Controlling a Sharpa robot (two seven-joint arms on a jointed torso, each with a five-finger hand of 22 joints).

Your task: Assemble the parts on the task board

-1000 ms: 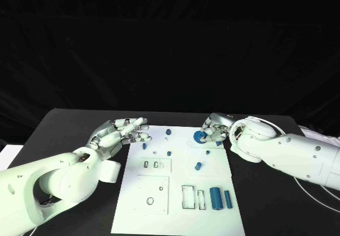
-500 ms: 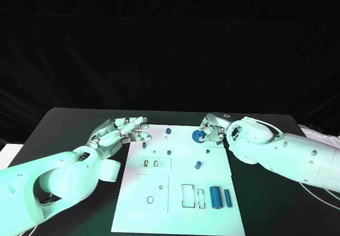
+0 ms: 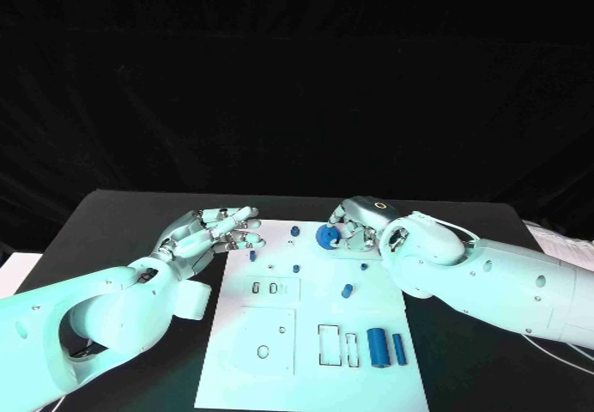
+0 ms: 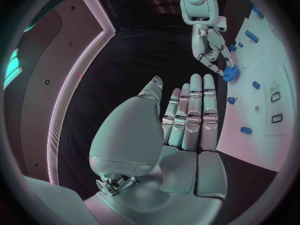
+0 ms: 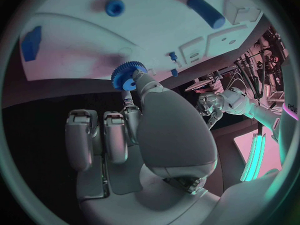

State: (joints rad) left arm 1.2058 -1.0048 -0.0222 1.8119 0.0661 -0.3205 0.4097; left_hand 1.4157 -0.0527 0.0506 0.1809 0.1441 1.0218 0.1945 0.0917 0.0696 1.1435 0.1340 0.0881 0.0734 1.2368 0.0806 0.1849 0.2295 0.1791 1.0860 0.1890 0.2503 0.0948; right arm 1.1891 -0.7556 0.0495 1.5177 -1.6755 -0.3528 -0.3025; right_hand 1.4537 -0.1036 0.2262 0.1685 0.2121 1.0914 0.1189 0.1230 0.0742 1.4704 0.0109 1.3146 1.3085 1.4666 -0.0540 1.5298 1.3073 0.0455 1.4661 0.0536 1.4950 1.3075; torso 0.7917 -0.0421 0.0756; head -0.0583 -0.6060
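Observation:
The white task board (image 3: 279, 343) lies in the middle of the black table. My right hand (image 3: 355, 223) hovers over the board's far edge and pinches a blue gear (image 3: 328, 236) at its fingertips. The right wrist view shows the gear (image 5: 128, 75) held just above the board (image 5: 75, 35). My left hand (image 3: 213, 230) floats at the board's far left corner, fingers straight and apart, holding nothing. In the left wrist view the left hand (image 4: 187, 120) is stretched toward the right hand (image 4: 209, 40) and the gear (image 4: 231, 74). Small blue pegs (image 3: 251, 255) stand on the board.
Two larger blue cylinders (image 3: 376, 346) lie near the board's near right corner beside rectangular slots (image 3: 328, 343). More small blue parts (image 3: 347, 290) sit mid-board. A blue cylinder (image 5: 206, 11) and a blue ring (image 5: 114, 7) lie on the board. Black table (image 3: 124, 215) surrounds the board.
My right hand has carried the blue gear leftward along the board's far edge. The left hand has barely moved.

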